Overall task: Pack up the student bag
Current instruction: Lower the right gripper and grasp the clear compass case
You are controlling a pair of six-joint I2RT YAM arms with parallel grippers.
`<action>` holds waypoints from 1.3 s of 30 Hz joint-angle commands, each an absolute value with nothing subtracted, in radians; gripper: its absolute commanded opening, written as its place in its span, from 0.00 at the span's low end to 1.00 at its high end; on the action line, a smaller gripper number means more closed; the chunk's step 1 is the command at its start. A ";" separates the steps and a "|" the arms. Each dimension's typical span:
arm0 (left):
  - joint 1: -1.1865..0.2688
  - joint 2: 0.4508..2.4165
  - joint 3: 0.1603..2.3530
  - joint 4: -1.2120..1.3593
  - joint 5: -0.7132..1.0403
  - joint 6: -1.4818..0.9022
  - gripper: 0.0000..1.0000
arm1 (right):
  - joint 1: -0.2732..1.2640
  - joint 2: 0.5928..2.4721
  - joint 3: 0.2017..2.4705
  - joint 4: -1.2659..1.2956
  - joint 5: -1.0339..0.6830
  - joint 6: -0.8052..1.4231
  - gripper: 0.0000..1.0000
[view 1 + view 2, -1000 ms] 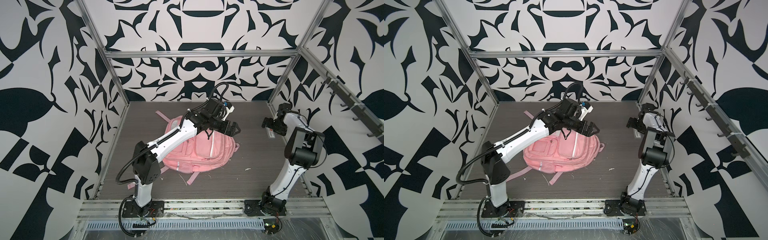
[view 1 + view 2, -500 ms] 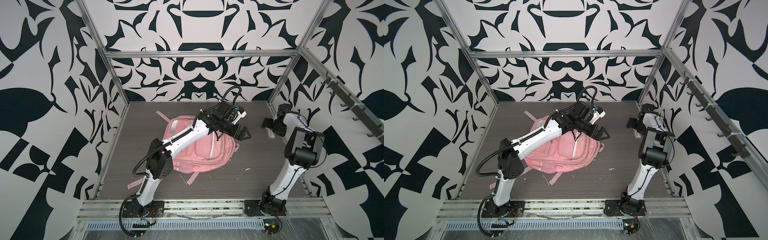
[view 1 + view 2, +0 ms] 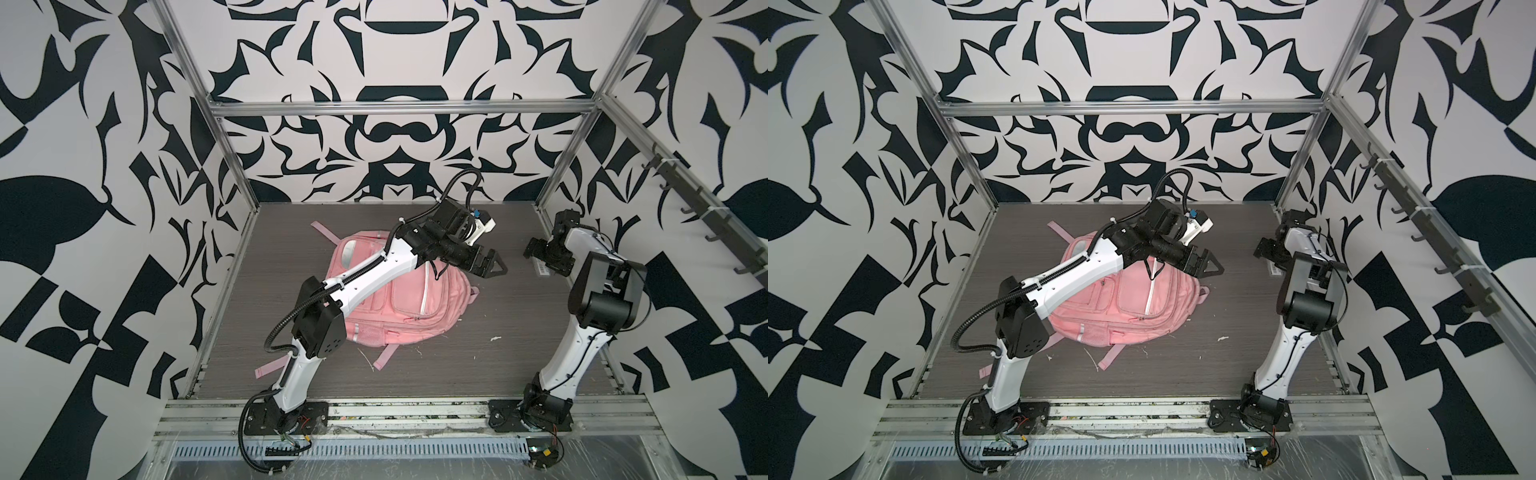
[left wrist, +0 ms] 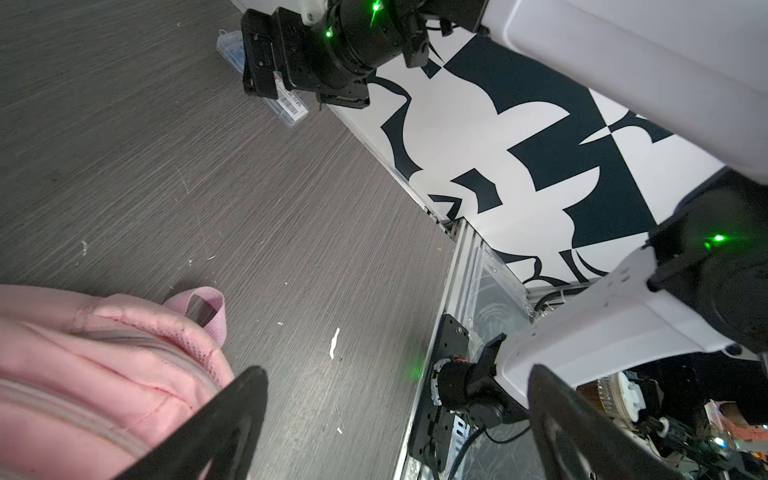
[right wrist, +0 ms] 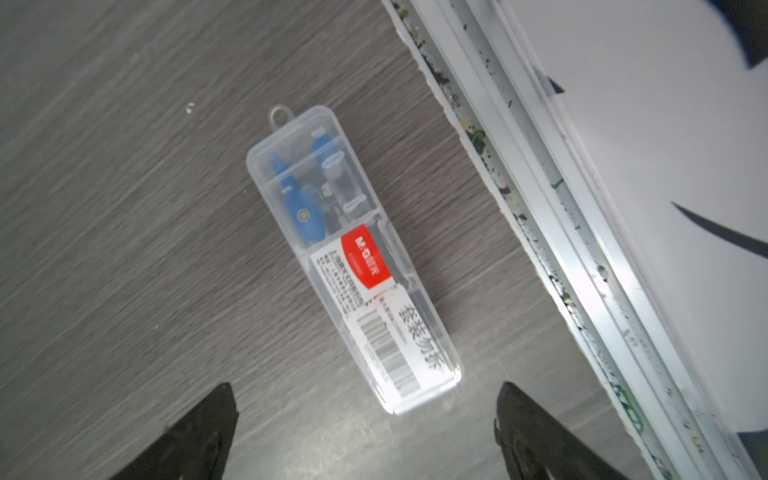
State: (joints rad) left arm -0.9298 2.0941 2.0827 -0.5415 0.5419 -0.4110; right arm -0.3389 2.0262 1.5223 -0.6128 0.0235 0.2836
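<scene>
The pink student bag [image 3: 399,299] [image 3: 1133,307] lies flat on the grey floor, its front pockets up; its top loop end shows in the left wrist view [image 4: 104,353]. My left gripper [image 3: 494,266] [image 3: 1212,266] [image 4: 397,374] hangs open and empty just past the bag's right edge. A clear plastic case [image 5: 353,257] [image 4: 286,106] with a blue tool and a barcode label lies by the right wall. My right gripper [image 3: 536,249] [image 3: 1264,249] [image 5: 365,388] stands open just above it, one end of the case between the fingertips, not touching.
An aluminium rail [image 5: 540,208] runs along the right wall close beside the case. White scraps [image 3: 495,338] [image 4: 333,343] dot the floor right of the bag. Pink straps [image 3: 384,357] trail from the bag towards the front. Hooks [image 3: 715,237] line the right wall.
My left arm has swung to the right across the bag, carrying its open gripper from above the bag's top to beyond its right edge. The right arm has barely moved.
</scene>
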 commanded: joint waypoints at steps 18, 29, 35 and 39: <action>-0.931 2.060 2.015 -0.451 0.568 -0.534 0.99 | -0.350 2.032 1.433 -0.433 0.006 0.366 0.87; -0.931 2.048 1.979 -0.409 0.564 -0.565 0.99 | -0.348 2.045 1.439 -0.435 0.008 0.378 0.71; -0.927 2.041 1.968 -0.396 0.555 -0.575 0.99 | -0.347 2.043 1.437 -0.434 0.015 0.376 0.60; -0.920 2.030 1.953 -0.388 0.551 -0.581 0.99 | -0.347 2.040 1.431 -0.431 0.012 0.375 0.45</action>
